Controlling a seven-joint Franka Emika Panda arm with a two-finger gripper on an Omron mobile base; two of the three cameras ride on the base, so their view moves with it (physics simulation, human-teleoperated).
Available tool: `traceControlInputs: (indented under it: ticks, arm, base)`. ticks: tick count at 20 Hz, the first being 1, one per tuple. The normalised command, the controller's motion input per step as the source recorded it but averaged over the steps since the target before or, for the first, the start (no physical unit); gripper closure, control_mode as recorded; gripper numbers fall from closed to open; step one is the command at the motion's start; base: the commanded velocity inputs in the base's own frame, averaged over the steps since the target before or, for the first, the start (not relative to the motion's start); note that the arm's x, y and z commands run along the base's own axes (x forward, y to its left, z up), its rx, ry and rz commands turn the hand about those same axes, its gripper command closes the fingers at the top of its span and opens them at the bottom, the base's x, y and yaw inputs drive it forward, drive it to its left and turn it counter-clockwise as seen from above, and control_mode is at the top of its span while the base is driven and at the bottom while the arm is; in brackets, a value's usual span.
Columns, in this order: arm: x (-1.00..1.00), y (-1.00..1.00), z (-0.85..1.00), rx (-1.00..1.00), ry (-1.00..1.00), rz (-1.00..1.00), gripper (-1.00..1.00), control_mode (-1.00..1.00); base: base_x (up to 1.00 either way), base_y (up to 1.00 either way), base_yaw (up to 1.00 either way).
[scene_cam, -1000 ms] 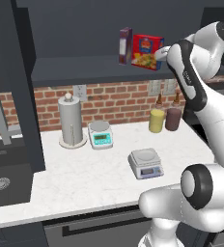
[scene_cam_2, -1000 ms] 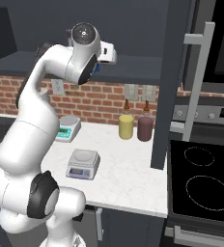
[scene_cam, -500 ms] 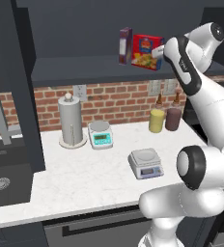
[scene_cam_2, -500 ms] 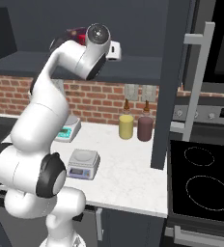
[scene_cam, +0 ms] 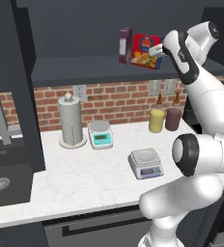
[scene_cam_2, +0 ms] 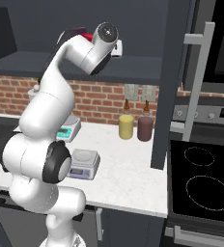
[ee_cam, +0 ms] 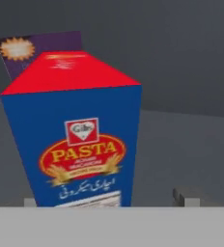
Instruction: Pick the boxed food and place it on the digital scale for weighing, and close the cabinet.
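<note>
Red brick backsplash (scene_cam: 114,99) runs across the middle, white marble surface (scene_cam: 85,181) below it, dark sink (scene_cam: 5,181) lower left, black cooktop (scene_cam_2: 203,185) lower right, dim grey walls up top

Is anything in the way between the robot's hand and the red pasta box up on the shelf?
Nothing visible. The gripper is right at the flat red cardboard pasta box, whose end fills the hand view. The narrow dark purple box stands on the far side, behind it.
</note>
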Motion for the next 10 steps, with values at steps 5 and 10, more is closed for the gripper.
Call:
traceControlInputs:
  ticks: [5,10]
  arm:
    - [0.17,0.17,0.00,0.00,0.00,0.10,1.00,-1.00]
    - [0.00,0.02,0.00,0.00,0.00,0.01,1.00,-1.00]
  base:
    - [0.00,0.00,0.00]
    - [0.00,0.00,0.00]
